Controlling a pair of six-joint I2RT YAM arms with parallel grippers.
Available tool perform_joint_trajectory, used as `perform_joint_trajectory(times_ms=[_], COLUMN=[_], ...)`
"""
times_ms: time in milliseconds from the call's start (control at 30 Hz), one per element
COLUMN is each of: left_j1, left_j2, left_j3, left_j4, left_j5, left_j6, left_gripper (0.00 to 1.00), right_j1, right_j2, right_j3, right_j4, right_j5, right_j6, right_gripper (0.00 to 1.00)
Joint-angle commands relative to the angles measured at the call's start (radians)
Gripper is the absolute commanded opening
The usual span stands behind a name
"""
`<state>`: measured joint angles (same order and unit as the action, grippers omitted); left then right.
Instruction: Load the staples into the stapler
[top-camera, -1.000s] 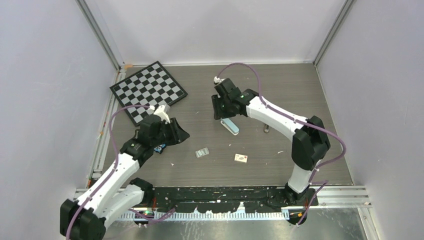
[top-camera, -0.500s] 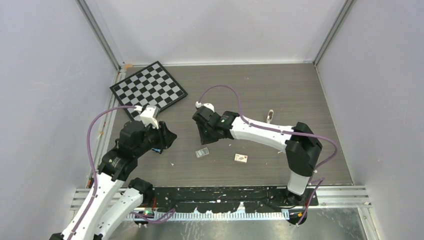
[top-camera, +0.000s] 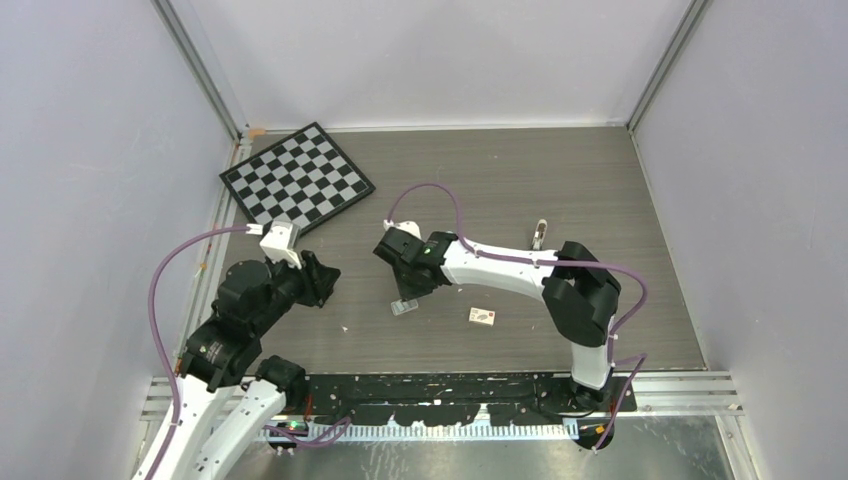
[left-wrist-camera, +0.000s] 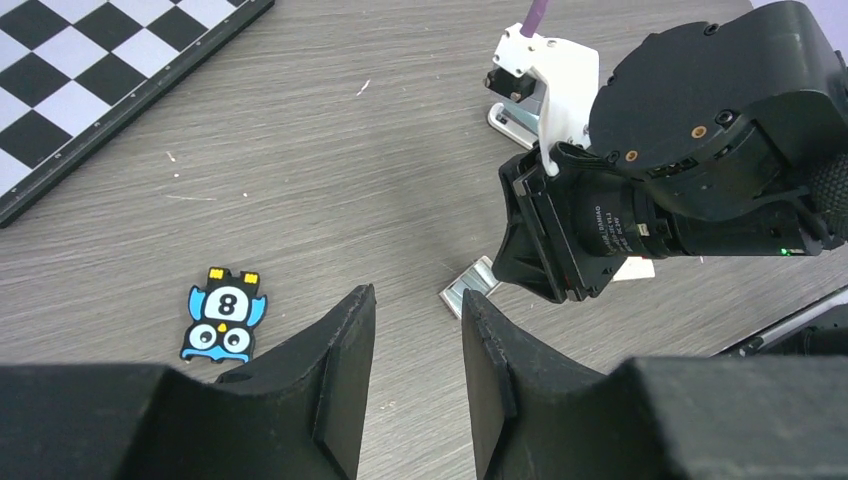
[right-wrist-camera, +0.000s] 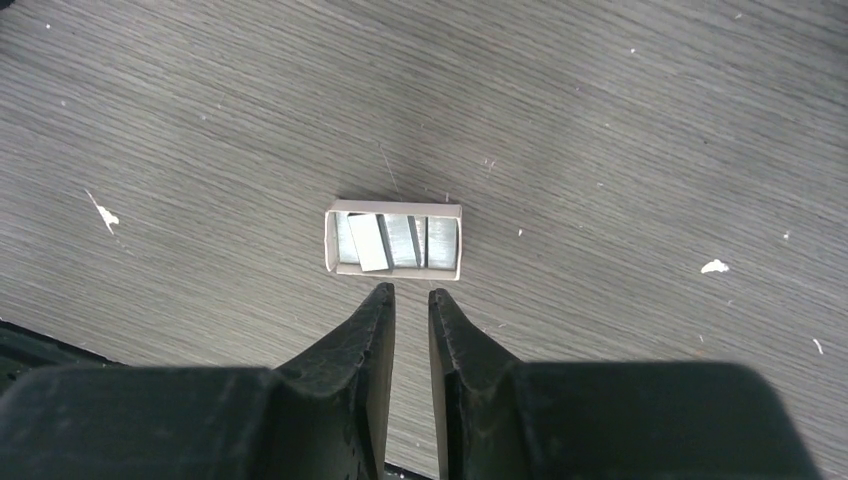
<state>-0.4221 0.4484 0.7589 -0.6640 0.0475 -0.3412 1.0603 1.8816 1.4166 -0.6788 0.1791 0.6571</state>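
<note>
The staples (right-wrist-camera: 393, 240) are silvery strips lying in a small open cardboard tray on the table; one strip lies loose and tilted on top. The tray also shows in the top view (top-camera: 405, 308) and in the left wrist view (left-wrist-camera: 470, 290). My right gripper (right-wrist-camera: 411, 292) hovers just at the tray's near edge, empty, its jaws a narrow gap apart. My left gripper (left-wrist-camera: 418, 292) is open and empty, to the left of the tray. The stapler is hidden under my right arm in the top view; a pale end of it peeks out behind the right wrist (left-wrist-camera: 508, 118).
A chessboard (top-camera: 297, 183) lies at the back left. A black-and-blue owl gadget (left-wrist-camera: 224, 315) lies by my left gripper. A small white box with a red mark (top-camera: 483, 316) sits right of the tray. A small metal piece (top-camera: 540, 232) lies further right.
My right gripper has moved from the stapler toward the near side and left, down to the staple tray. My left arm has risen and shifted a little left.
</note>
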Motion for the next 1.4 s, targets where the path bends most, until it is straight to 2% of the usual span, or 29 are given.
perform_joint_trajectory(times_ms=[0, 1367], left_j1=[0.005, 0.005], left_j2=[-0.019, -0.034], left_j3=[-0.004, -0.007], left_j4=[0.010, 0.014], left_j5=[-0.027, -0.024], left_j6=[0.014, 0.016], left_gripper=[0.39, 0.40], right_j1=[0.004, 0.019], right_j2=[0.030, 0.150], right_j3=[0.050, 0.116], right_j4=[0.021, -0.024], right_j5=[0.021, 0.045], right_j6=[-0.002, -0.034], right_gripper=[0.24, 0.16])
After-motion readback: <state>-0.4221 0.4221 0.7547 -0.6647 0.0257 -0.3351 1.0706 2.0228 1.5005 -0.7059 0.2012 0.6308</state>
